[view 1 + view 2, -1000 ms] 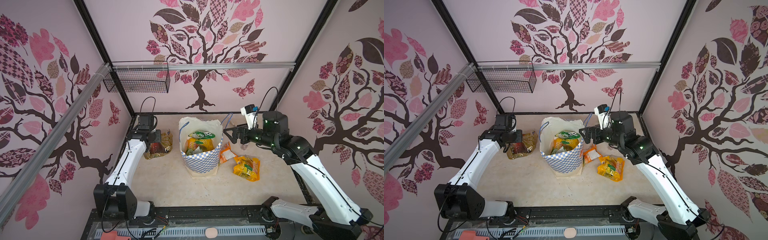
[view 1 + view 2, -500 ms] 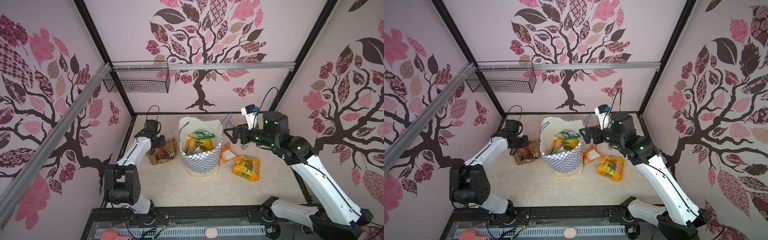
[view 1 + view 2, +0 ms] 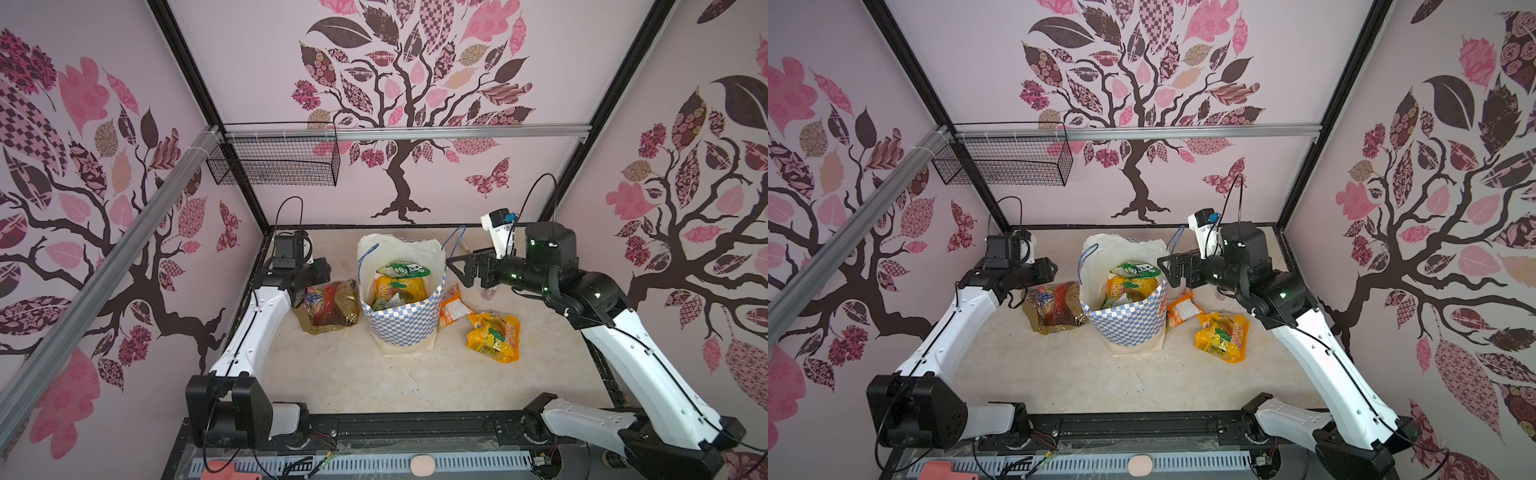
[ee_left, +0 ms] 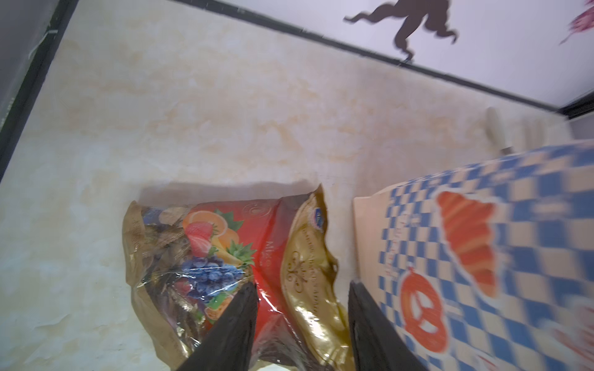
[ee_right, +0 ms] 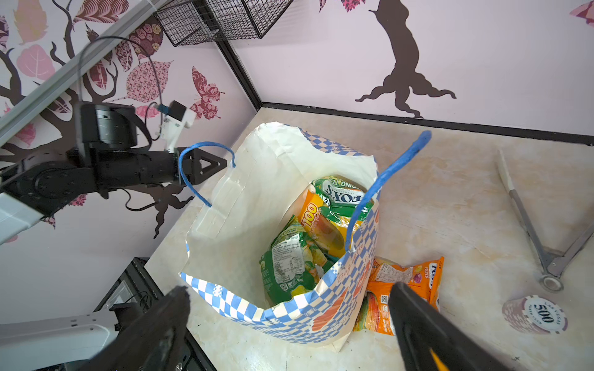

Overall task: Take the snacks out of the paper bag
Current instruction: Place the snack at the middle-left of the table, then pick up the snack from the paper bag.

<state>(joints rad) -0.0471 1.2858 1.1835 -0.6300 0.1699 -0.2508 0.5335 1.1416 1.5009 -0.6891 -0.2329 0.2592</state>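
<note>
Pink walls (image 3: 257, 62) stand around a pale table (image 3: 353, 386). High on the left hangs a wire basket (image 3: 274, 162). Below it the left gripper (image 4: 302, 289) hangs just over a red packet (image 3: 330, 305). Its two fingers stand partly apart and pinch nothing. The red packet lies flat on the table, just beside the bag (image 3: 401, 324), but I think this one is not done yet.

The bag stands in the middle of the table with its mouth open. Inside it are snacks (image 5: 321, 225): a green packet (image 3: 401, 270) on top, a yellow-orange packet (image 3: 390, 286) under it, and a second green packet (image 5: 289, 263) lower down. There may be more below, but I cannot see the bottom.

Right of the bag an orange packet (image 3: 453, 305) lies touching it, and a yellow packet (image 3: 494, 334) lies near that on the table. Both are out too.

The right gripper (image 3: 459, 271) hangs in the air by the bag's top edge. Its fingers are wide apart and hold nothing. Past it, tongs (image 5: 527, 225) and a round chip (image 5: 535, 314) lie on the table.

So three packets are out and at least three are left inside. I guess the job is about half done, and the green packet on top looks easiest to take next
</note>
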